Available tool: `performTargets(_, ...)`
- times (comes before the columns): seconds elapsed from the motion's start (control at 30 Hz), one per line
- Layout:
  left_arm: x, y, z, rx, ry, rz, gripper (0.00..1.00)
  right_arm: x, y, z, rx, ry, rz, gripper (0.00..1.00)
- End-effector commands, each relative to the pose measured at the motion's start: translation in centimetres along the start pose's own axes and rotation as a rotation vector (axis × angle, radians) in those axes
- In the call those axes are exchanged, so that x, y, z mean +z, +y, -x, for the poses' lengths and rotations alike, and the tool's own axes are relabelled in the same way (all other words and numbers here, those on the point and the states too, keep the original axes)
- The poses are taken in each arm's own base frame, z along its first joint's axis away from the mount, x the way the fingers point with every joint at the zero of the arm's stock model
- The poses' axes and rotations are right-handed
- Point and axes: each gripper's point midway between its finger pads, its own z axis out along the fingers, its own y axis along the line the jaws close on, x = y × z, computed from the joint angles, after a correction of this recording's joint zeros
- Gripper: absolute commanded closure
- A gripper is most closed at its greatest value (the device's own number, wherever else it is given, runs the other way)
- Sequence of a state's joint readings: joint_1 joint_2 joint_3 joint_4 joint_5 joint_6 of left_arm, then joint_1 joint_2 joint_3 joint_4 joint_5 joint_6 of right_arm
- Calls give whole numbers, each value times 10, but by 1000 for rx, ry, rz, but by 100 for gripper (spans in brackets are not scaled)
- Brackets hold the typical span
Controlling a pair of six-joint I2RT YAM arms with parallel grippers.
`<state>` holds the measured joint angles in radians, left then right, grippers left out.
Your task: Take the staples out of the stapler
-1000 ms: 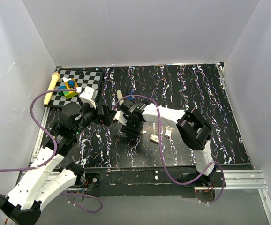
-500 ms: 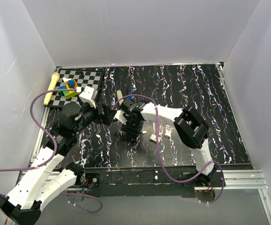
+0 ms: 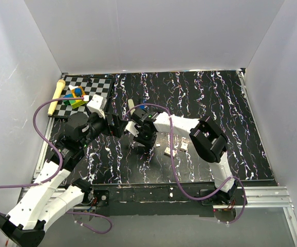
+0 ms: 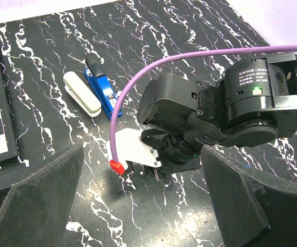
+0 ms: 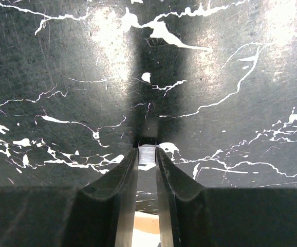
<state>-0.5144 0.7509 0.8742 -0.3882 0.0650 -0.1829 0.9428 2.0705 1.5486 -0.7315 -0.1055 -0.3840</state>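
Observation:
The bright-blue stapler lies on the black marbled table beside a cream oblong bar. In the top view it peeks out behind the right wrist. My right gripper points down at the table just in front of it. Its jaws are shut on a small silvery strip of staples held at the fingertips close above the surface. My left gripper is open and empty, hovering left of the right gripper. Its wide dark fingers frame the right wrist in the left wrist view.
Three small pale staple pieces lie on the table right of the right gripper. A checkered board with coloured blocks sits at the back left, with a yellow stick along its left edge. White walls enclose the table.
The right arm has shifted slightly left, with the gripper still low over the table. The left arm has not visibly moved.

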Motion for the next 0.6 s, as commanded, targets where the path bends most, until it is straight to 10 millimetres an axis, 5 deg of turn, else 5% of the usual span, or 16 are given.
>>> performTargets(0.0, 0, -1, 0, 10, -4, -7, 2, -5, 2, 5, 19, -3, 14, 74)
performTargets(0.57, -2, -2, 1, 9, -8, -11, 2, -60, -1, 12, 54, -101, -68, 81)
